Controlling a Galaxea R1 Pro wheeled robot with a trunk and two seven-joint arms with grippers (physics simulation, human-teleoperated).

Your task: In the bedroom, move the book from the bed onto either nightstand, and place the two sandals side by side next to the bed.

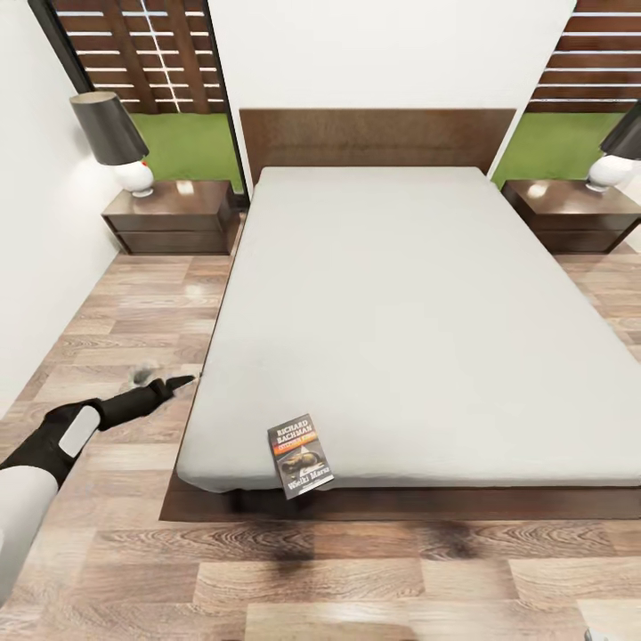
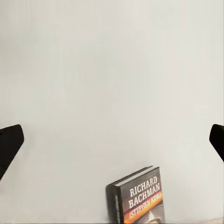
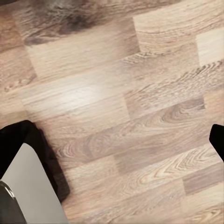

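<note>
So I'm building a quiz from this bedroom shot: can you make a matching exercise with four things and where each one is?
Things:
1. book
2. left claw
3. lamp with dark shade
4. headboard

Places:
A. on the left nightstand
B. against the far wall, at the bed's far end
C. on the mattress at the near edge
D. above the floor, beside the bed's left side

Pairs: 1-C, 2-D, 3-A, 4-B
</note>
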